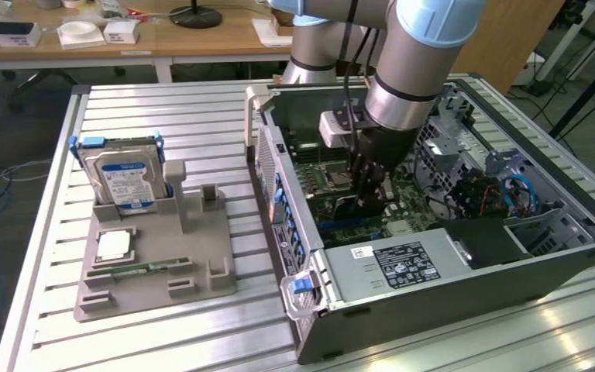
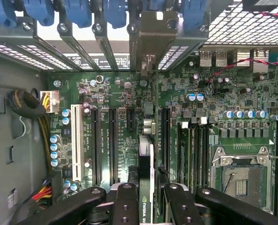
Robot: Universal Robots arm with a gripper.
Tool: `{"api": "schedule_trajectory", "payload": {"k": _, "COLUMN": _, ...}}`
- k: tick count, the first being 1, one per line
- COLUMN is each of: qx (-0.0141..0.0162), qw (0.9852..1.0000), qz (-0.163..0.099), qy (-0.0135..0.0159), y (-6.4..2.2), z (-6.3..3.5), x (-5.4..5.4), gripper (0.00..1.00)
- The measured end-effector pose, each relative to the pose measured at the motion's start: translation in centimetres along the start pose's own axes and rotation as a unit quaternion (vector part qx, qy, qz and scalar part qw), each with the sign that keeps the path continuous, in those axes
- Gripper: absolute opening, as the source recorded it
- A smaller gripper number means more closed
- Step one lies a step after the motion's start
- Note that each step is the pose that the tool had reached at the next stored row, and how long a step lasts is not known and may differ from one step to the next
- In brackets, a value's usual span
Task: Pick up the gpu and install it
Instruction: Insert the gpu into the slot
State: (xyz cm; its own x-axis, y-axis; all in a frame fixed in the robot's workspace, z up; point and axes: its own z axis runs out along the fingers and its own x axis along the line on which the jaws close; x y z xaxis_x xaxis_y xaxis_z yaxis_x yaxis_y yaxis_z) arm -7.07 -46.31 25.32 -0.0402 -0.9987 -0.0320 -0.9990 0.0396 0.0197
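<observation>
The gpu (image 2: 146, 187), edge-on at bottom centre of the wrist view, is pinched between the narrowed jaws of the gripper (image 2: 147, 199) directly above the motherboard (image 2: 115, 103) slots, bracket lined toward the case (image 1: 483, 287) rear for seating.

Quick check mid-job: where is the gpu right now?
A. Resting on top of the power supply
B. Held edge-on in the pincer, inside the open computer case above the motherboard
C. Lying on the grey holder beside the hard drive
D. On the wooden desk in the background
B: the wrist view shows the gpu clamped in the pincer over the motherboard, inside the computer case.
</observation>
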Motion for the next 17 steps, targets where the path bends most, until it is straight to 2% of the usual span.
{"api": "schedule_trajectory", "payload": {"k": 17, "qx": 0.0, "qw": 1.0, "qz": 0.0, "qy": 0.0001, "y": 0.0, "z": 0.43, "x": -0.05, "gripper": 0.26}}
